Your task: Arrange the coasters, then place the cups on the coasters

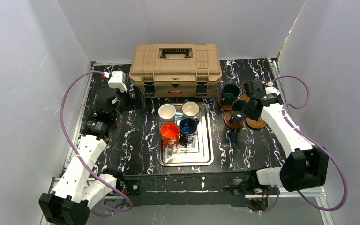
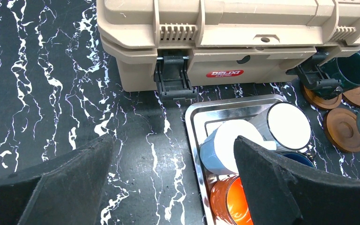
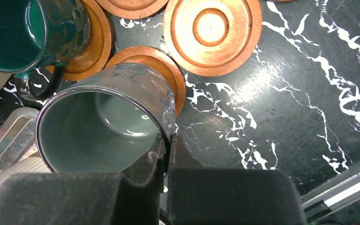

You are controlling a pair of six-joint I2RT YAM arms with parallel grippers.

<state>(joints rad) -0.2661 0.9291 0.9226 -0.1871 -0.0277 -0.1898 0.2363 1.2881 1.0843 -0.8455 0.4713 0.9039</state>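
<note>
My right gripper (image 3: 167,140) is shut on the rim of the dark grey-green cup (image 3: 108,117), one finger inside and one outside. The cup (image 1: 238,110) is over a brown coaster (image 3: 171,70); I cannot tell whether its base touches. Beside it a dark teal cup (image 3: 9,33) stands on another coaster (image 3: 93,47). A bare coaster (image 3: 213,33) lies to the right. Two cream cups (image 1: 167,111) (image 1: 191,109), an orange cup (image 1: 169,132) and a navy cup (image 1: 188,126) stand in the steel tray (image 1: 206,157). My left gripper (image 2: 173,159) hangs open and empty just left of the tray.
A tan toolbox (image 1: 176,68) stands at the back, close behind the tray and the teal cup. More coasters (image 2: 344,129) lie right of the tray. White walls close in the black marbled table (image 1: 136,140) on three sides.
</note>
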